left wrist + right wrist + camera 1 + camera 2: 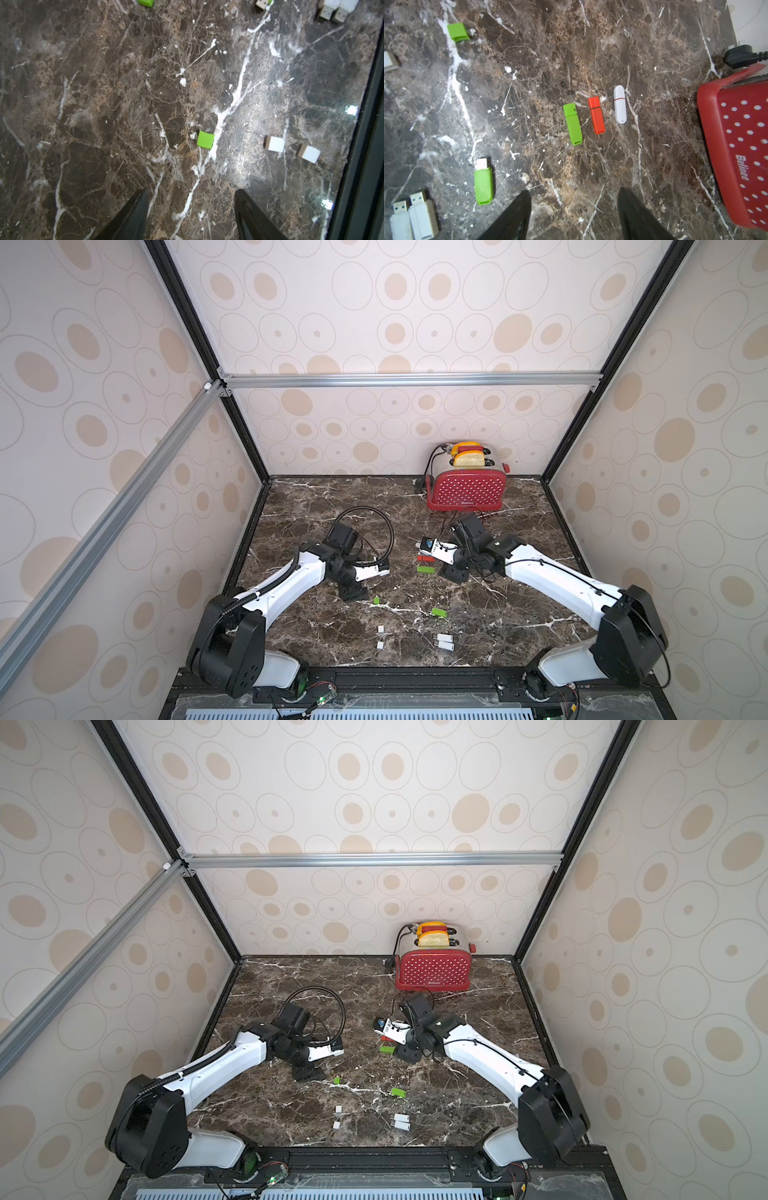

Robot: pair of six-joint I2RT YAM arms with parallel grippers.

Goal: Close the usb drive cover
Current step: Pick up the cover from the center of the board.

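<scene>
The tabletop (104, 104) looked like polished brown marble, glossy enough to mirror the lamps. The green drive (483, 186) was smooth matt plastic with a bare metal end. The toaster (737, 145) had shiny red sides, and the frame rail (411, 379) was brushed metal.

Both top views are bright and even, stretched at the edges. Glare spots the marble tabletop (351, 110) in the left wrist view.
</scene>
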